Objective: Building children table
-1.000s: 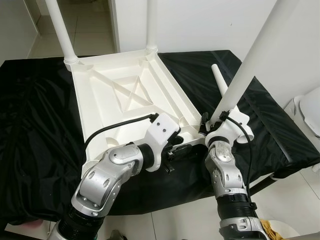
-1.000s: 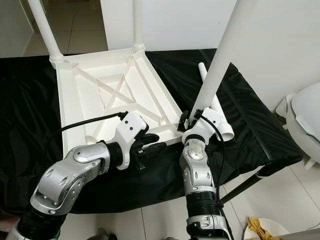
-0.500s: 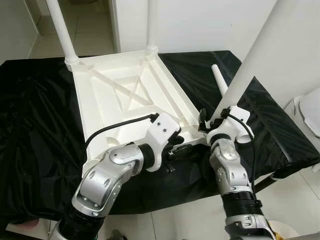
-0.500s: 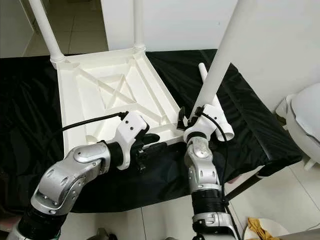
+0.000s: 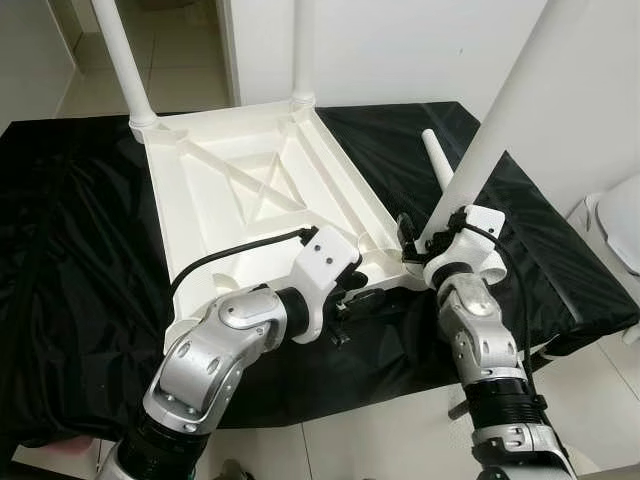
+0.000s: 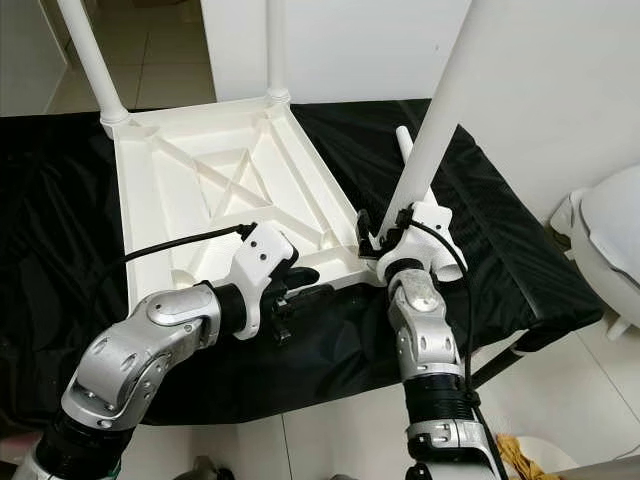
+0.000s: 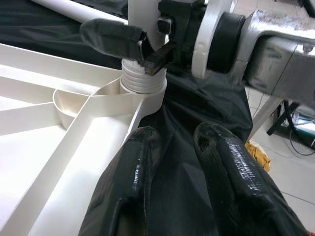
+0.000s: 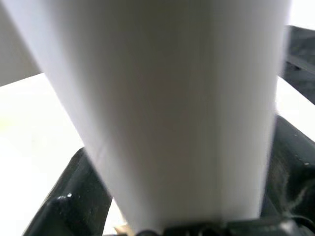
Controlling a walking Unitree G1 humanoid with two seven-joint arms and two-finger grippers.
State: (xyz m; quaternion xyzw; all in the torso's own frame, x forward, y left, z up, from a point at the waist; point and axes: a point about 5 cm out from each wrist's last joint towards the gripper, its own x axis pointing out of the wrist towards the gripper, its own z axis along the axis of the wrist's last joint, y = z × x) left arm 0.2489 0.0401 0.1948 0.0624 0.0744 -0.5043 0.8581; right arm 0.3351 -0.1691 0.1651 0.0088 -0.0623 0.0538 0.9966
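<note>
The long white plastic table leg (image 5: 500, 110) is standing tilted upward, threaded end in the corner socket of the upturned white plastic tabletop (image 5: 250, 190) lying on black cloth (image 5: 70, 250); right gripper (image 5: 425, 240) is open around it, left gripper (image 5: 372, 298) fingers nearly together beside the corner

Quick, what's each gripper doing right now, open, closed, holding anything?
Left gripper: fingers close together and empty, beside the tabletop corner.
Right gripper: open around the table leg, at its threaded socket end.
</note>
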